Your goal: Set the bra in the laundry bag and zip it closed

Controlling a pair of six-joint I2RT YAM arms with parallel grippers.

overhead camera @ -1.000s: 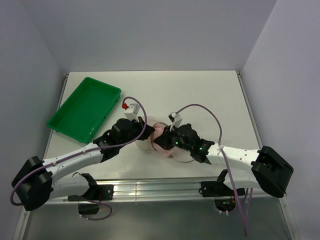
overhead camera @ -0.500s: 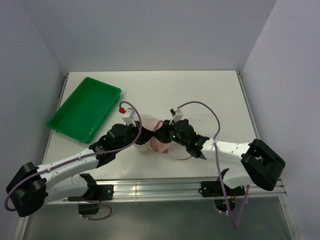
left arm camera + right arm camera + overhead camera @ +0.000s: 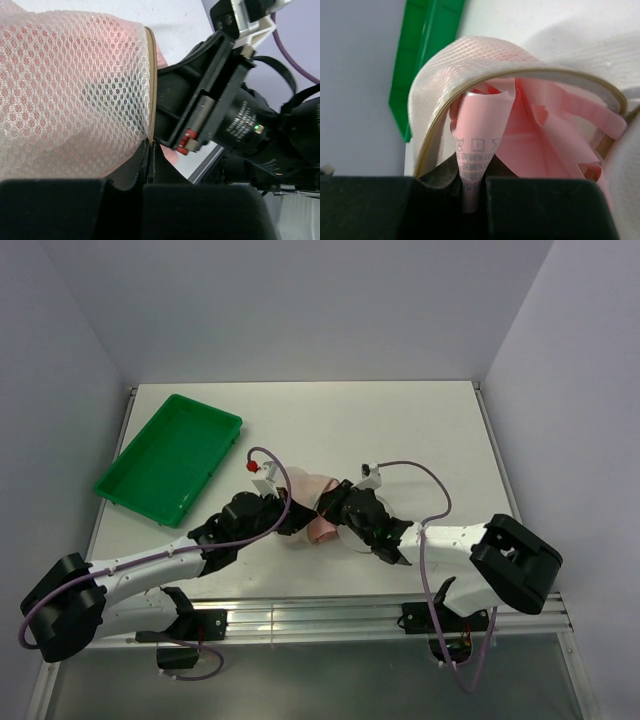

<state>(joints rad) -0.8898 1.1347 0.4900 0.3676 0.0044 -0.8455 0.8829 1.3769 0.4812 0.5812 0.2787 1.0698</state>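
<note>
The white mesh laundry bag [image 3: 300,487] lies at the table's near middle, its mouth held open. The pale pink bra [image 3: 321,529] sits partly inside it. In the left wrist view my left gripper [image 3: 150,150] is shut on the bag's tan rim [image 3: 151,90], mesh [image 3: 65,85] spread to the left with pink showing through. In the right wrist view my right gripper [image 3: 472,192] is shut on the bra's printed care label [image 3: 477,150], pink folds [image 3: 540,130] lying inside the bag's arched rim [image 3: 435,115]. Both grippers meet at the bag mouth [image 3: 318,510].
A green plastic tray [image 3: 170,458] stands at the far left of the table; its edge shows in the right wrist view [image 3: 427,45]. The right arm's black wrist [image 3: 235,120] fills the left wrist view close to the bag rim. Cables loop above both wrists.
Both wrists have shifted slightly at the bag mouth, the right gripper pushing toward the back and further into the bag with the bra. The bag's top has lifted and spread toward the back.
</note>
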